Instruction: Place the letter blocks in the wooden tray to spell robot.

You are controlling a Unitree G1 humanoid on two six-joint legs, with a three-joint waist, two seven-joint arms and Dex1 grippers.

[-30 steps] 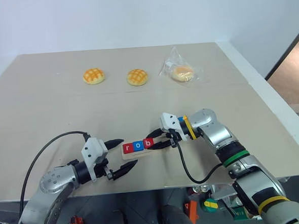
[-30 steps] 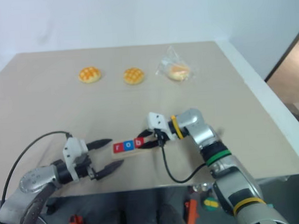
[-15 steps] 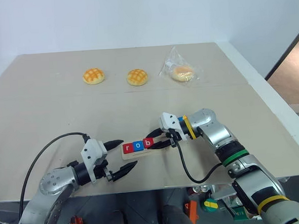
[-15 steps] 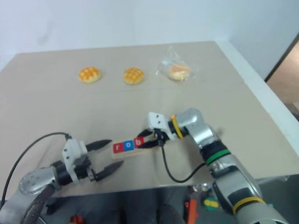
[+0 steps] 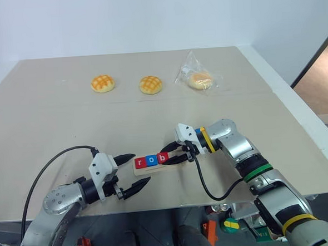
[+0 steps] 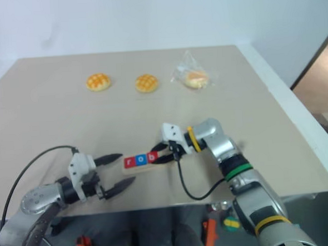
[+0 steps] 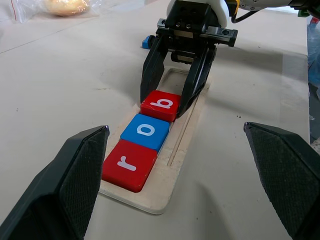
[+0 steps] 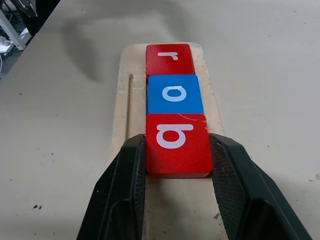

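Head views: the wooden tray (image 5: 155,163) lay near the table's (image 5: 52,124) front edge, holding r, o, b. Left wrist view: the left gripper (image 7: 185,175) stood spread wide, empty, short of the tray. Right wrist view: the right gripper (image 8: 177,165) clamped the red b block (image 8: 176,143), touching the blue o block (image 8: 174,94).

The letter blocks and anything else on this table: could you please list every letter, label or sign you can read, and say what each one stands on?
"r": white, on the red block at the wooden tray's end.
"o": white, on the blue block beside it.
"b": white, on the red block between the right gripper's fingers.
Nothing else is readable; the bagged bun's wrapper shows no legible print.
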